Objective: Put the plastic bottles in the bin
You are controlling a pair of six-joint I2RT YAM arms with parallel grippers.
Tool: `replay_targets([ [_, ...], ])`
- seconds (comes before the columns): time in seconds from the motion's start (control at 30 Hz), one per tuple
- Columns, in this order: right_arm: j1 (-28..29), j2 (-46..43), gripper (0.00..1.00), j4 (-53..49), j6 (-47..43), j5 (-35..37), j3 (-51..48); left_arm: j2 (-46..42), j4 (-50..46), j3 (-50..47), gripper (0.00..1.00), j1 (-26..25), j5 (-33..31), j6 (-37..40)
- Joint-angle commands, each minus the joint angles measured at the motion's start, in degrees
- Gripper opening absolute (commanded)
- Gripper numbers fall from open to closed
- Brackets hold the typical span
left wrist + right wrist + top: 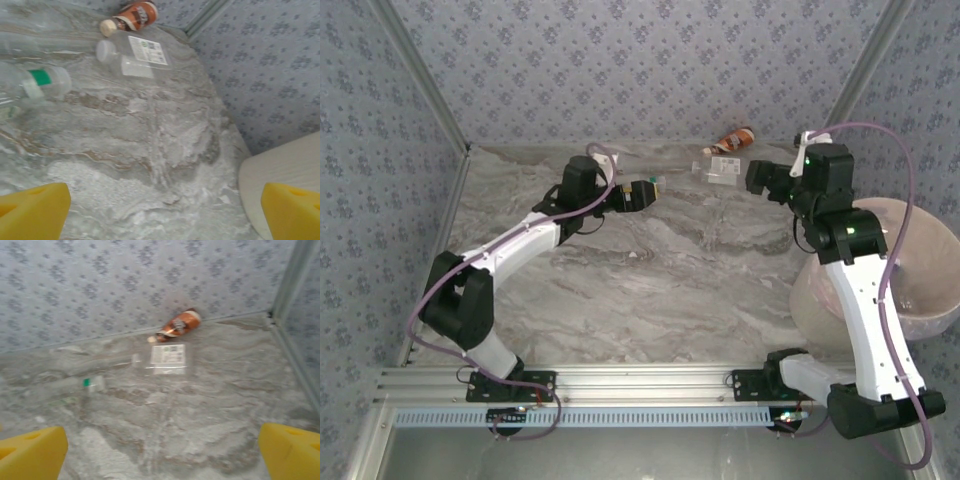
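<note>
On the table: brown-labelled plastic bottle (177,324), clear white-labelled plastic bottle (162,357) and clear green-banded plastic bottle (90,383), all lying flat by the back wall, upper centre of the top view. Your right gripper (757,178) is nearest the white-labelled one, which lies ahead with its long axis left to right in the right wrist frame. Your left gripper (642,194) is nearer the green-banded one. Both pairs of yellow fingers (32,450) are spread wide and empty. The round pinkish-beige bin (808,295) stands at the right edge

Marble table (150,150); nr far edge lie brown bottle (136,15), 2 clear bottles (135,56).
</note>
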Motion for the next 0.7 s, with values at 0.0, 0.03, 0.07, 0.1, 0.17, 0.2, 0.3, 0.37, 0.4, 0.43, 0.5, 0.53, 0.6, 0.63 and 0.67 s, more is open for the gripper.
replay_targets([
  [0.0,2.94,-0.85,1.00,10.67,2.67,-8.46,-3.33,2.21,-3.20,3.72,0.98,0.95,-5.94,10.79],
  [0.03,3.83,-1.02,1.00,12.16,2.76,-8.96,-4.22,2.63,-3.26,4.05,0.98,1.14,-7.17,12.64],
  [0.07,4.72,-1.17,1.00,13.75,3.29,-8.99,-5.19,3.10,-2.74,4.07,0.98,1.42,-8.22,14.65],
  [0.1,5.29,-1.28,1.00,15.05,3.66,-9.23,-6.06,3.43,-1.72,3.79,0.98,1.82,-8.78,16.08],
  [0.17,6.36,-1.59,1.00,17.49,4.13,-10.19,-7.86,3.75,2.52,2.09,0.98,2.84,-8.73,18.03],
  [0.2,6.87,-1.68,1.00,18.02,4.13,-10.20,-8.46,3.99,5.03,1.04,0.98,3.37,-8.64,19.50],
  [0.3,7.57,-1.98,1.00,18.14,4.88,-9.37,-9.50,5.92,7.46,1.08,0.98,5.23,-7.35,24.46],
  [0.37,7.75,-2.45,1.00,18.72,5.01,-10.72,-10.35,8.06,6.49,2.73,0.98,6.83,-5.02,28.42],
  [0.4,7.90,-2.64,1.00,18.76,4.71,-11.68,-10.58,9.47,5.96,3.84,0.98,7.82,-2.77,30.58],
  [0.43,8.05,-2.82,1.00,18.52,4.50,-12.09,-10.69,11.03,5.50,4.84,0.98,9.05,-0.59,31.97],
  [0.5,8.28,-2.97,1.00,17.74,3.74,-12.36,-10.63,13.55,4.84,6.68,0.98,10.87,2.36,34.28],
  [0.53,8.52,-3.19,1.00,17.31,3.12,-12.26,-10.65,14.76,4.89,7.20,0.98,11.57,3.38,35.98],
  [0.6,8.62,-3.50,1.00,16.42,2.93,-11.48,-10.63,16.57,5.26,7.75,0.98,12.10,3.78,40.60],
  [0.63,8.60,-3.61,1.00,15.96,2.94,-11.37,-10.71,17.61,4.98,8.20,0.98,12.28,3.71,43.03],
  [0.67,8.61,-3.65,1.00,15.59,2.94,-11.32,-10.65,18.54,4.27,9.00,0.98,12.41,3.71,44.63],
])
